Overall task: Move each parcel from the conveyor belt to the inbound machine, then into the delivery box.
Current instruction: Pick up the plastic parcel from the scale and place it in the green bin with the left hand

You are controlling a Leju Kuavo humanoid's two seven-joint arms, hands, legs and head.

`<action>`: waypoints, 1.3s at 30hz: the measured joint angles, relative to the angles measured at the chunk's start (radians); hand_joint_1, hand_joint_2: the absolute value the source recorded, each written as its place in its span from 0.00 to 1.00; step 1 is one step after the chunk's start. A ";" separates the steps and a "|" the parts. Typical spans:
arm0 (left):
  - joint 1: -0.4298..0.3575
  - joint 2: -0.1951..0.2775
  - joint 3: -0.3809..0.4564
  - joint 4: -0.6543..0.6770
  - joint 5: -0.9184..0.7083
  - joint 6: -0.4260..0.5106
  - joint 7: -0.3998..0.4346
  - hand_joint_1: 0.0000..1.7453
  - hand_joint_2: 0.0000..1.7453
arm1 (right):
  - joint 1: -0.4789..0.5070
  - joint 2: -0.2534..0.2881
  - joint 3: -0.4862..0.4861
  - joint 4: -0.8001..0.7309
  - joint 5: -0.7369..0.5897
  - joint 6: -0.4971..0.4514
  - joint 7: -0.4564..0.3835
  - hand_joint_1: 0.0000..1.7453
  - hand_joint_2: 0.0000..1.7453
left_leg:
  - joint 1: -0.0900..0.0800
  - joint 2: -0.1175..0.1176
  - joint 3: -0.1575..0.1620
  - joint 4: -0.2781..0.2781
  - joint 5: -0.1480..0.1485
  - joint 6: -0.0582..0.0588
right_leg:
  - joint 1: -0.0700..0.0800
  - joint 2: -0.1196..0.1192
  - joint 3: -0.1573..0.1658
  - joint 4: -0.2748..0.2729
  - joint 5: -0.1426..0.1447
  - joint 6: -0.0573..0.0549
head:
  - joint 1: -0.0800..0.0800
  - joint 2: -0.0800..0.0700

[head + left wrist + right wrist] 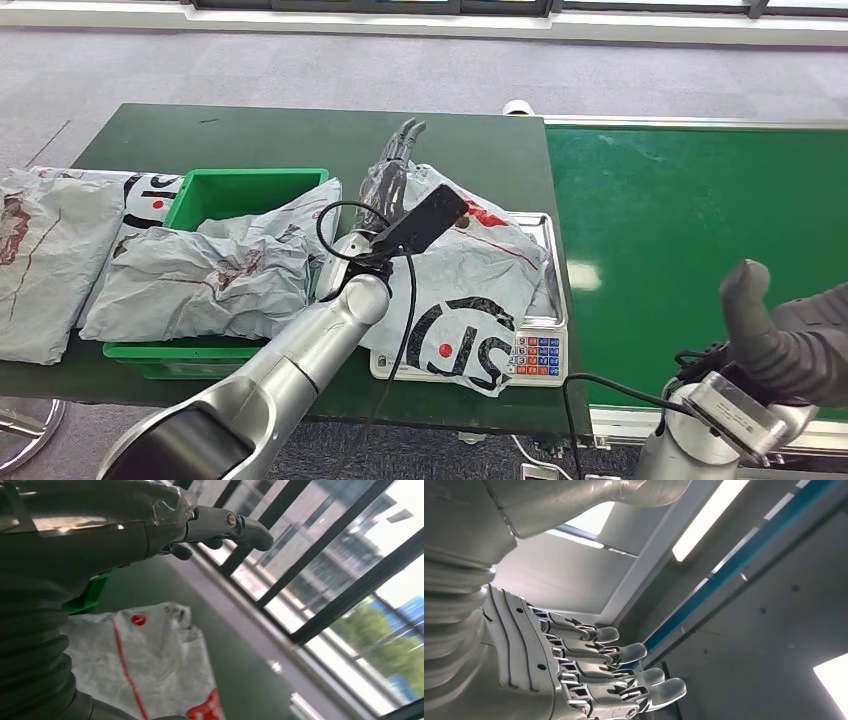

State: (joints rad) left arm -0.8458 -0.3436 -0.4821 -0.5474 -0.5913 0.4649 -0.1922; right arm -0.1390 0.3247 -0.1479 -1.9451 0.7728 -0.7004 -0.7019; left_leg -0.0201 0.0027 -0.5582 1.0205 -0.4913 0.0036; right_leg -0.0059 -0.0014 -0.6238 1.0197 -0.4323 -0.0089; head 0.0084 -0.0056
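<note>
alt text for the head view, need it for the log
The robot's left hand reaches over a grey printed parcel lying on the keypad scale on a dark green table. Left of it, a green box holds crumpled grey parcels. The right hand is raised over the bare green conveyor belt.

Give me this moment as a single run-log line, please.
left hand: open above grey parcel | parcel: on scale | right hand: open, empty | conveyor belt: bare | green bin: holds parcels
</note>
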 joint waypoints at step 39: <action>-0.016 0.014 -0.093 0.301 -0.134 -0.203 0.192 1.00 1.00 | 0.005 -0.003 0.131 0.020 -0.029 0.001 0.003 0.00 1.00 | 0.000 0.002 0.000 0.000 0.000 0.000 | 0.000 0.002 -0.001 0.000 0.000 0.000 | 0.000 0.000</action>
State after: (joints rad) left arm -0.8615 -0.3298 -0.5749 -0.2466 -0.7256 0.2623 -0.0005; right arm -0.1345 0.3219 -0.0165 -1.9251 0.7436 -0.6996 -0.6985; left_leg -0.0198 0.0048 -0.5585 1.0202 -0.4914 0.0036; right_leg -0.0058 0.0009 -0.6244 1.0199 -0.4320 -0.0090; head 0.0084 -0.0053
